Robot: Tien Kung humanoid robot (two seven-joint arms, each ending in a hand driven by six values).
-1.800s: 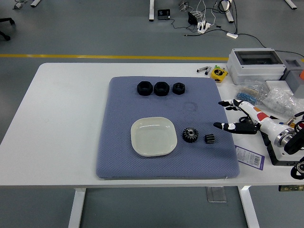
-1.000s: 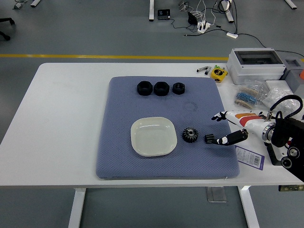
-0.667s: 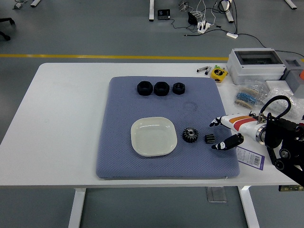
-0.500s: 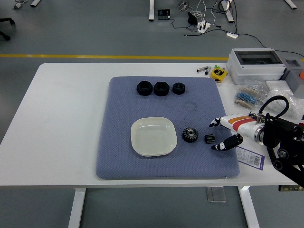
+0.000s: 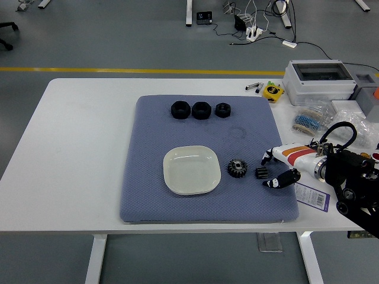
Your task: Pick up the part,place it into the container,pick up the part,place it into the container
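Observation:
Two black parts lie on the blue mat [image 5: 148, 177], right of the empty white dish [image 5: 191, 170]: a larger gear [image 5: 237, 168] and a small gear [image 5: 260, 173]. My right hand [image 5: 269, 170] reaches in from the right, low over the mat, fingers spread on either side of the small gear, upper fingers [image 5: 266, 157] above it and thumb [image 5: 277, 181] below right. It holds nothing. The left arm is out of view.
Three black nuts [image 5: 200, 110] sit in a row at the mat's far edge. Off the mat to the right are a grey box [image 5: 320, 81], a yellow tape measure [image 5: 273, 92], bags of small parts [image 5: 323, 121] and a label card [image 5: 311, 195].
My right hand has come down, turning so its fingers bracket the small gear. Neither gear has moved.

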